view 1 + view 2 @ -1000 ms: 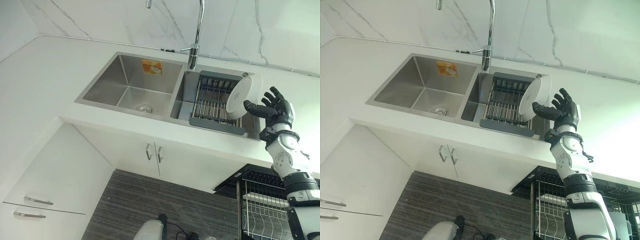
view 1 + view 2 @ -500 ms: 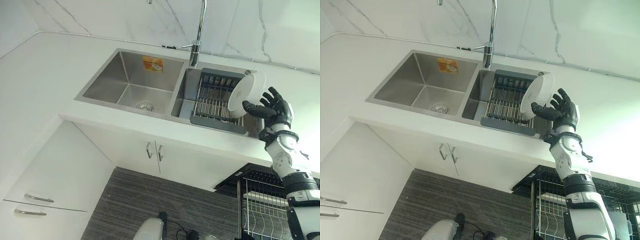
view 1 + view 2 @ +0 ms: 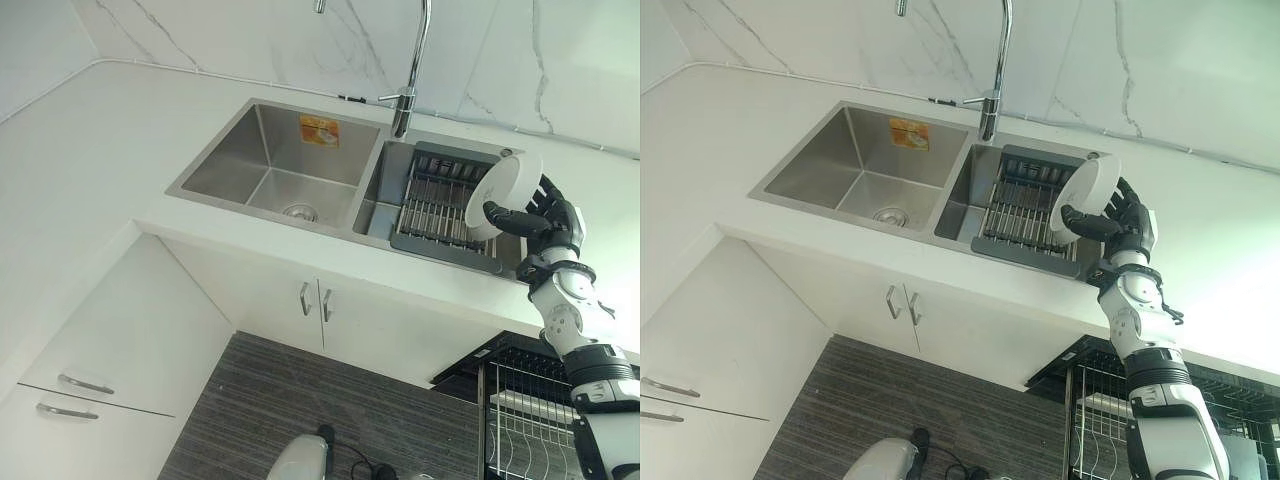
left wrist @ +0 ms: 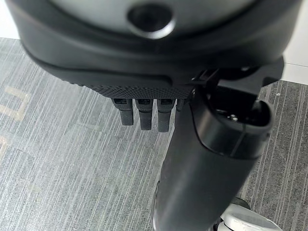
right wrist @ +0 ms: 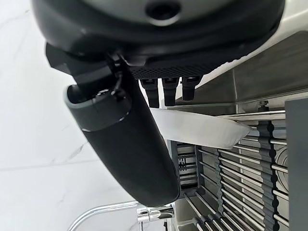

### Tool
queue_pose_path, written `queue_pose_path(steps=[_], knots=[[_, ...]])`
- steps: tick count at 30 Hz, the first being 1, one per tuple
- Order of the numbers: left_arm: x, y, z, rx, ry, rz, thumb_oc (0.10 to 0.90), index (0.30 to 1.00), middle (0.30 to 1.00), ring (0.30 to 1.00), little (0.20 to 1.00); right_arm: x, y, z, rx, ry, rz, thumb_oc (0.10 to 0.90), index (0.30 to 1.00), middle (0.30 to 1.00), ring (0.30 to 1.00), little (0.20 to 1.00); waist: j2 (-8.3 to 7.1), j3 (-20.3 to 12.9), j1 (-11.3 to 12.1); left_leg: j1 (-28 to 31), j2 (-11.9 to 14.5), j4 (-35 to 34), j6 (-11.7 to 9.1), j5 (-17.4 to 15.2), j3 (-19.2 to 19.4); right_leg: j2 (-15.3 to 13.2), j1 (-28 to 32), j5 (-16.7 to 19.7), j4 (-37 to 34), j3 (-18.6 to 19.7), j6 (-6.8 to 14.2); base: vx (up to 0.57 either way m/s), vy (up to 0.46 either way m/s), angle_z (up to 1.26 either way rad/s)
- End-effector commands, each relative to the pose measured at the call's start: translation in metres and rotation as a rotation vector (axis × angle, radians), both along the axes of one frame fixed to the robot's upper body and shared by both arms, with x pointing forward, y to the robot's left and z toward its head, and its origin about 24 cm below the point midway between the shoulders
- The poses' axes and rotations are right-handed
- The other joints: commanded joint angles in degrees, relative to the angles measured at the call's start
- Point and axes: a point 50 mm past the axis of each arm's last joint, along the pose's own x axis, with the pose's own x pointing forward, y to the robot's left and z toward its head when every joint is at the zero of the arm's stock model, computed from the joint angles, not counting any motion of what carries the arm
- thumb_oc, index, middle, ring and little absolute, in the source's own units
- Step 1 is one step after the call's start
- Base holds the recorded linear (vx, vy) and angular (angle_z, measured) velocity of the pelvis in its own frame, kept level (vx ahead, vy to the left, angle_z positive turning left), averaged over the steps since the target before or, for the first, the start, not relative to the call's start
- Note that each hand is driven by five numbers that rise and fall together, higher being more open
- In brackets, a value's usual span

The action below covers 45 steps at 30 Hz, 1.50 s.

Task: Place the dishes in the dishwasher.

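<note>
White marble-look wall (image 3: 250, 35) w/ grey veins behind a white counter (image 3: 90, 130). White cabinets (image 3: 320, 320) w/ metal handles below; drawers (image 3: 110, 370) at left. Floor (image 3: 330, 400) dark grey, prob. wood-grain planks.

White plate (image 3: 503, 195) on edge, tilted, in sink drying rack (image 3: 437, 208)

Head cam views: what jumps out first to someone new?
The round white plate, standing on edge in the right sink basin's dark drying rack, between the open thumb and fingers of the robot's right hand. Next, the stainless steel double sink in the white counter, under a tall chrome tap. The left hand hangs over grey striped floor.
</note>
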Motion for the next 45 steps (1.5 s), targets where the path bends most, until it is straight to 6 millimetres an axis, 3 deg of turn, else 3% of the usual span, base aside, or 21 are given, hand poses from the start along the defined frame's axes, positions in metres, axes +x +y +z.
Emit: queue_pose_path(steps=[1, 5, 7, 17, 31, 35, 40, 43, 45], knots=[[-0.029, 0.025, 0.007, 0.094, 0.122, -0.012, 0.8, 0.9, 0.9, 0.9, 0.9, 0.014, 0.006, 0.072, -0.07, -0.268, 0.01, 0.8, 0.9, 0.9, 0.9, 0.9, -0.05, -3.2, 0.3, 1.1, 2.1, 1.1, -4.0, -7.4, 0.4, -1.1, 1.1, -0.6, -2.6, 4.0, 5.2, 0.0, 0.0, 0.0], [-0.029, 0.025, 0.007, 0.097, 0.123, -0.009, 0.8, 0.9, 0.9, 0.9, 0.9, 0.014, 0.004, 0.068, -0.064, -0.242, -0.011, 0.8, 0.9, 0.9, 0.9, 0.9, -0.04, -3.2, 0.4, 1.2, 2.0, 1.1, -3.9, -7.4, 0.2, -1.1, 1.2, -0.6, -2.6, 4.0, 5.2, 0.02, -0.001, 0.0], [-0.029, 0.026, 0.007, 0.1, 0.124, -0.008, 0.8, 0.9, 0.9, 0.9, 0.9, 0.014, 0.002, 0.066, -0.08, -0.226, -0.032, 0.4, 0.3, 0.3, 0.3, 0.3, -0.04, -3.1, 0.5, 1.2, 2.0, 1.1, -3.9, -7.4, 0.0, -1.0, 1.3, -0.6, -2.6, 4.0, 5.2, 0.0, 0.0, 0.0], [-0.025, 0.027, 0.007, 0.107, 0.122, -0.024, 0.8, 0.9, 0.9, 0.9, 0.9, 0.017, -0.005, 0.059, -0.052, -0.188, -0.046, 0.4, 0.3, 0.3, 0.3, 0.3, 0.33, -2.8, 1.1, 0.9, 1.5, 1.1, -3.9, -7.1, -0.9, -1.0, 1.4, -0.6, -2.6, 3.9, 5.1, 0.0, 0.0, 0.0], [-0.026, 0.027, 0.008, 0.113, 0.126, -0.038, 0.8, 0.9, 0.9, 0.9, 0.9, 0.02, 0.011, 0.061, -0.039, -0.237, 0.035, 0.4, 0.3, 0.3, 0.3, 0.3, 0.44, -2.6, 1.2, 1.2, 1.3, 1.1, -3.7, -7.1, -1.2, -1.0, 1.7, -0.5, -2.6, 4.1, 5.2, 0.0, 0.0, 0.0], [-0.029, 0.029, 0.008, 0.113, 0.126, -0.038, 0.8, 0.9, 0.9, 0.9, 0.9, 0.017, 0.018, 0.067, 0.033, -0.338, 0.058, 0.4, 0.3, 0.3, 0.3, 0.3, 0.38, -3.0, 0.9, 1.6, 1.6, 1.1, -3.6, -7.3, -0.7, -0.9, 2.0, -0.8, -2.6, 4.2, 5.1, -0.01, -0.002, 0.0], [-0.029, 0.024, 0.006, 0.102, 0.106, -0.016, 0.8, 0.9, 0.9, 0.9, 0.9, -0.002, 0.04, 0.104, 0.158, -0.673, 0.086, 0.4, 0.3, 0.3, 0.3, 0.3, 0.08, -4.1, -0.7, 2.2, 2.3, 1.1, -3.3, -8.2, 1.2, -0.8, 1.8, -1.2, -2.6, 4.8, 5.2, -0.14, -0.017, -0.03], [-0.031, 0.022, 0.005, 0.094, 0.096, 0.002, 0.8, 0.9, 0.9, 0.9, 0.9, -0.011, 0.049, 0.114, 0.206, -0.778, 0.141, 0.4, 0.3, 0.3, 0.3, 0.3, -0.24, -4.8, -1.7, 2.7, 2.6, 1.1, -3.2, -8.7, 2.3, -0.7, 1.5, -1.2, -2.6, 5.7, 5.3, -0.15, -0.035, -0.11], [-0.03, 0.016, 0.003, 0.073, 0.068, 0.032, 0.8, 0.9, 0.9, 0.9, 0.9, -0.026, 0.059, 0.122, 0.225, -0.878, 0.207, 0.4, 0.3, 0.3, 0.3, 0.3, -0.62, -5.4, -3.7, 3.3, 2.9, 1.1, -2.9, -9.1, 3.5, -0.5, 0.6, -0.8, -2.6, 7.6, 5.4, -0.25, -0.058, -0.35]])
